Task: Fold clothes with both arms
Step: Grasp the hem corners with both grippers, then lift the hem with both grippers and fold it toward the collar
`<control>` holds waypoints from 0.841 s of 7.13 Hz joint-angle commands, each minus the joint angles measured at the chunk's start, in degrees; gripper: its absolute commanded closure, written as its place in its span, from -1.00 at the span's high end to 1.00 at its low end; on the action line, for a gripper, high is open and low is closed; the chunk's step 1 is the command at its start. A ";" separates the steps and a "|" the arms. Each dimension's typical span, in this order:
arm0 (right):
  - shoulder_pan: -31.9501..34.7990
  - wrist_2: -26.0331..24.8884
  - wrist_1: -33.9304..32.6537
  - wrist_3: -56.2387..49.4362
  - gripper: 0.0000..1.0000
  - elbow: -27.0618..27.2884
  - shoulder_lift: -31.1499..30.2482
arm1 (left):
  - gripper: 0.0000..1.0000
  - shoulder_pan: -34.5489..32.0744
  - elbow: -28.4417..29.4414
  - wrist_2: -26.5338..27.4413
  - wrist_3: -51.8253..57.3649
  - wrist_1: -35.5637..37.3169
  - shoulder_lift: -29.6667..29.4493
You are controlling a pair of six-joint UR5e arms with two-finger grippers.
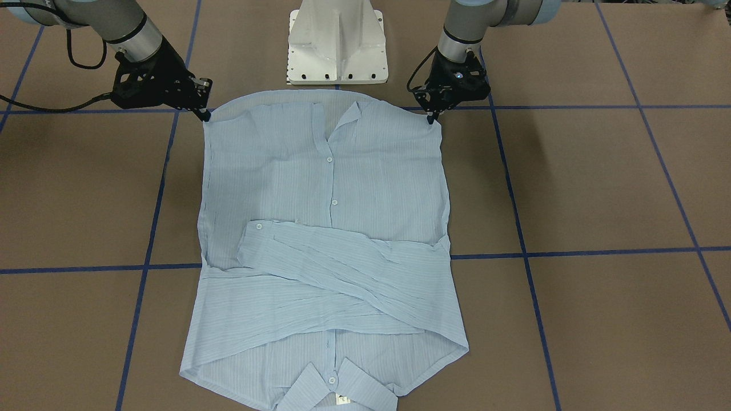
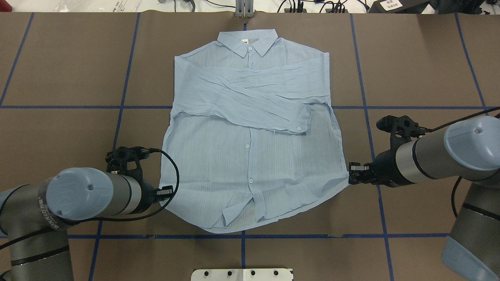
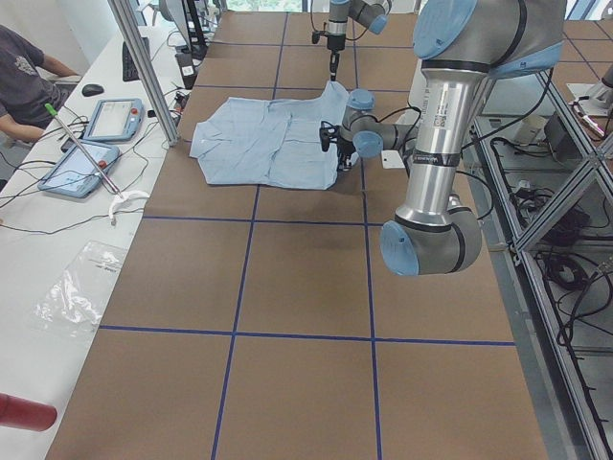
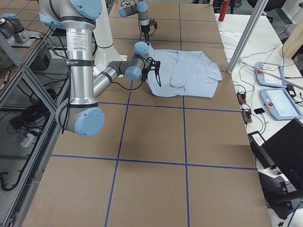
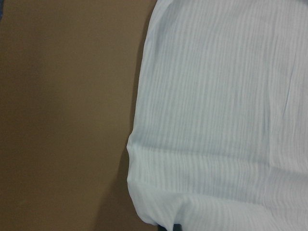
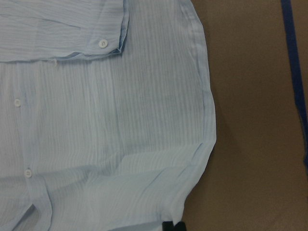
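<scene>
Shirt [image 2: 250, 164] lies flat and face up in the middle of the table [image 2: 58, 70], buttoned, with its collar [image 2: 247, 41] at the side away from the robot and its hem toward the white pedestal base [image 1: 337, 45]. Both sleeves [image 2: 250, 97] are folded across the chest, one over the other. A buttoned cuff [image 2: 300, 127] ends just short of the side seam on the robot's right. The cloth is pale blue, thin and finely striped, creased where the sleeves cross. At the hem the two front panels part slightly below the lowest button.

The overhead view takes in the whole collar, while the front-facing view cuts it off at the frame's lower edge. The wrist views show the weave close up. In each, the hem corner puckers toward a dark fingertip at the bottom edge.

The left gripper [image 2: 166, 194] is closed on the hem corner on the robot's left, and the right gripper [image 2: 352, 173] pinches the opposite hem corner, which is drawn out to a point. The left arm [image 2: 78, 195] and right arm [image 2: 429, 152] reach in low from either side.

Blue tape lines [image 2: 78, 106] divide the brown table into squares. Only the exterior left view shows a person [image 3: 24, 81] seated at a white bench beside two tablets [image 3: 113, 120].
</scene>
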 commanded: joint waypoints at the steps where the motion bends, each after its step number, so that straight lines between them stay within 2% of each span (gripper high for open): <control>1: 1.98 1.31 0.00 -0.12 -1.00 -1.12 -0.14 | -1.00 -0.06 -0.11 -0.18 0.00 -0.06 0.30; 6: 2.08 1.14 0.00 0.24 -1.00 -1.30 -0.67 | -1.00 -3.92 -0.90 -5.88 -0.36 -0.15 0.21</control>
